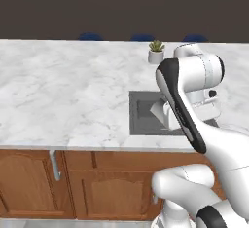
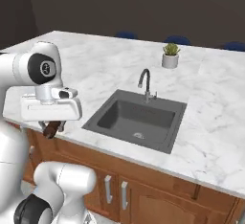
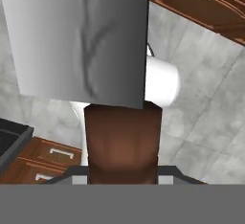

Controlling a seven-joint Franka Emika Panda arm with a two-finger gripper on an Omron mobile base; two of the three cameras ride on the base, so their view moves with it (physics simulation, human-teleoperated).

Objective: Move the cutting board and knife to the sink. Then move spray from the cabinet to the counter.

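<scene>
My gripper [image 2: 51, 126] is shut on the knife [image 3: 81, 36] by its reddish-brown wooden handle [image 3: 122, 144]. In the hand view the broad grey blade stretches away from the hand. From the right base view the handle end [image 2: 50, 130] hangs under the hand at the counter's [image 2: 95, 65] front edge, left of the sink [image 2: 109, 117]. From the left base view the pale blade [image 1: 159, 110] shows beside the forearm, in front of the sink [image 1: 141, 120]. The cutting board, spray and cabinet are out of view.
A curved faucet [image 2: 145, 82] stands at the sink's far rim. A small potted plant [image 2: 170, 55] sits behind it on the marble. Brown cupboard doors with grey bar handles [image 2: 108, 188] run below the counter. Blue stool tops [image 1: 142, 37] show beyond the far edge.
</scene>
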